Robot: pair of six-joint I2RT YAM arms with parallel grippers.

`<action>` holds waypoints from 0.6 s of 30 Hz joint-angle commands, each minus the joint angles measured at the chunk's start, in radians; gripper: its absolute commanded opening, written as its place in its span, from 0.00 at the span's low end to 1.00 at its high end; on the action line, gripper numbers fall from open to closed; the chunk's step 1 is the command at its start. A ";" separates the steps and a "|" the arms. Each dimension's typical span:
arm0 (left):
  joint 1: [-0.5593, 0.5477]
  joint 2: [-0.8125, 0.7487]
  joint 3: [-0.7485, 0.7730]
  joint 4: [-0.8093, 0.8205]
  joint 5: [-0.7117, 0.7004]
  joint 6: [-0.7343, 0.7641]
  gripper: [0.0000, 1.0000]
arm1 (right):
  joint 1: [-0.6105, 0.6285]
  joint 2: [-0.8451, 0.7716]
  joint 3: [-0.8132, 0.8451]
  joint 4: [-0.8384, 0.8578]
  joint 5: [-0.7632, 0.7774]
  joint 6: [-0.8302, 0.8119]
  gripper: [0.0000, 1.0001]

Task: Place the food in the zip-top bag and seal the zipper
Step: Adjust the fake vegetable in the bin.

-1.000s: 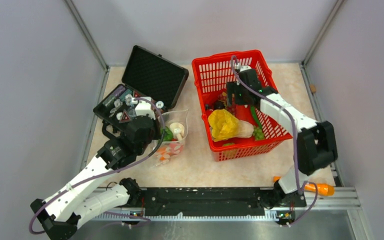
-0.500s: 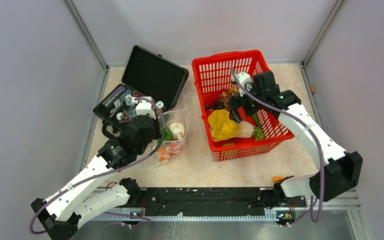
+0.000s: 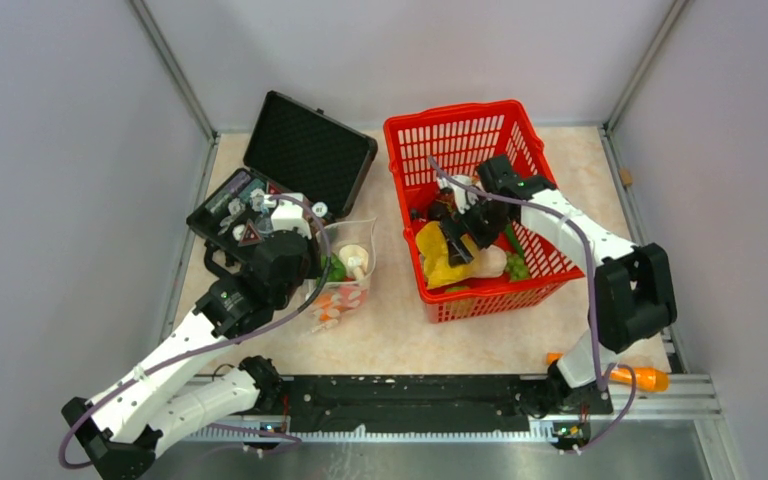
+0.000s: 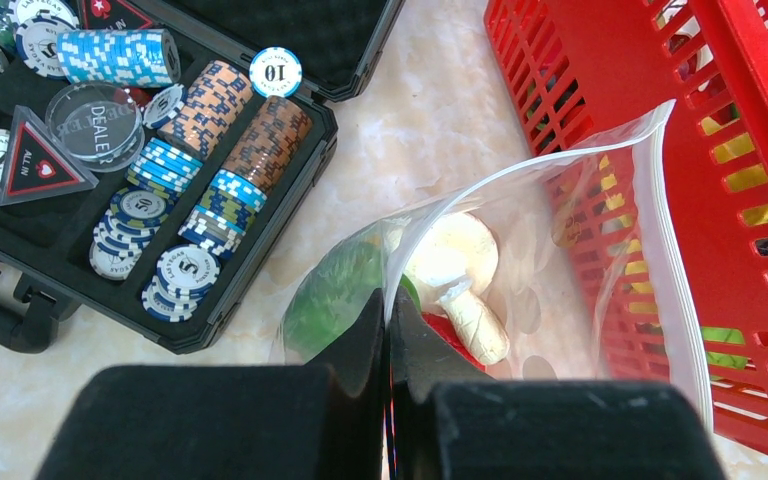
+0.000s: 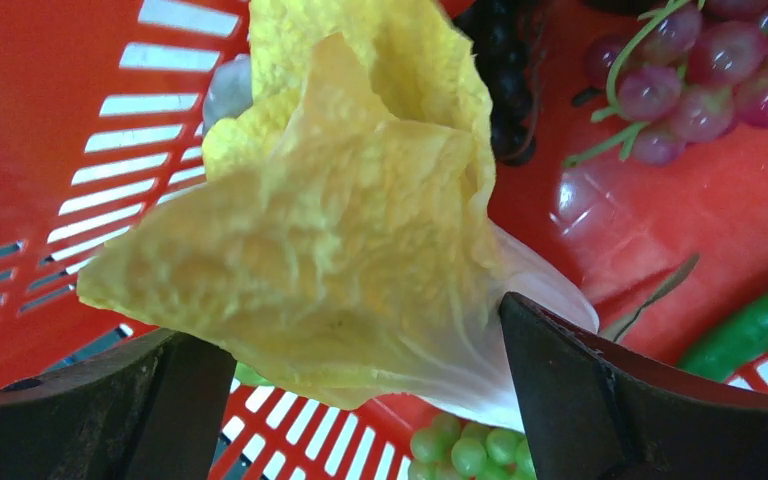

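Centre frame, inside red plastic mesh basket [image 3: 460, 108]: right claw [image 5: 365, 335] gaping wide, straddling crinkly yellow toy cabbage [image 5: 340, 220], nothing gripped. Best close low near white stem; left claw [image 4: 390, 335] clamped tight on mouth of clear zip-top bag [image 4: 570, 240], left of basket.

Two slim arms are bolted to the black base rail [image 3: 400, 400]. The left arm [image 3: 175, 350], at the rail's left end, has white shell links joined by chunky black joint housings. The right arm [image 3: 570, 225], at the rail's right end, is built the same. A lilac cable [image 3: 589, 290] runs loosely along each one (thin and glossy). Far from the rail, a small green light [image 3: 521, 183] glows on the right arm's black wrist. The left gripper [image 4: 388, 310] and right gripper [image 5: 340, 330] have matte black, blocky fingers.
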 commanded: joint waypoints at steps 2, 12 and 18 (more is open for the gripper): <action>0.006 -0.013 0.024 0.053 0.013 0.014 0.00 | -0.003 0.023 0.040 0.115 0.065 0.046 0.88; 0.008 -0.006 0.030 0.056 0.016 0.019 0.00 | -0.023 0.013 0.099 0.269 0.290 0.180 0.00; 0.008 -0.008 0.028 0.057 0.016 0.021 0.00 | -0.056 -0.111 0.061 0.482 0.414 0.299 0.00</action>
